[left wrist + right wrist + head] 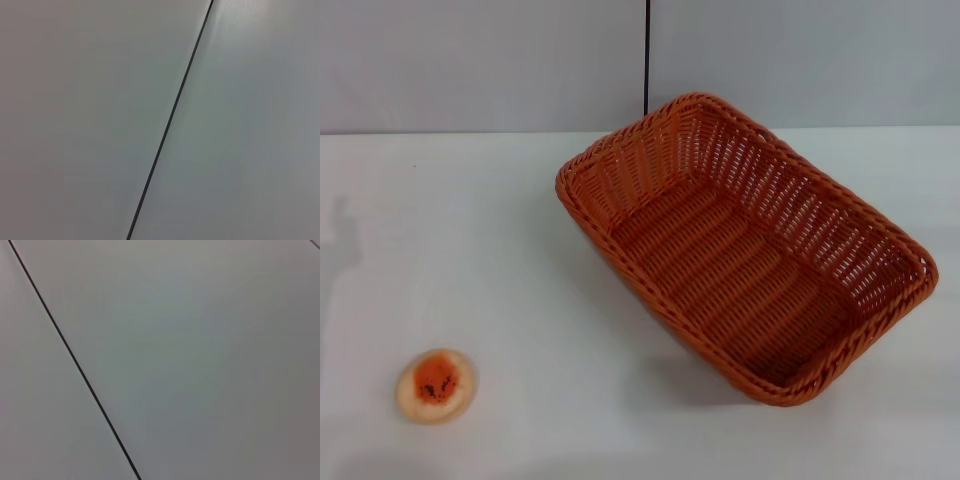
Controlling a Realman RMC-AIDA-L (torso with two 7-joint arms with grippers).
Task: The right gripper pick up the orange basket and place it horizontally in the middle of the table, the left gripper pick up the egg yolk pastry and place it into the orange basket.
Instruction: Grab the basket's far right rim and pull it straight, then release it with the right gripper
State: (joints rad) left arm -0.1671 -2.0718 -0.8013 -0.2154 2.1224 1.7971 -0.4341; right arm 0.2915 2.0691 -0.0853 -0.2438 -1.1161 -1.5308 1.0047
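The orange basket (745, 240) lies on the white table (500, 260), right of centre in the head view, turned diagonally with one corner toward the back wall and nothing inside. The egg yolk pastry (436, 385), round and cream with a speckled orange centre, rests alone near the front left of the table. Neither gripper shows in any view. Both wrist views show only a plain grey wall panel with a thin dark seam (170, 120) (75, 360).
A grey wall (480, 60) with a dark vertical seam (646, 55) stands behind the table's far edge. A faint shadow (340, 250) falls on the table's left side. Bare tabletop lies between the pastry and the basket.
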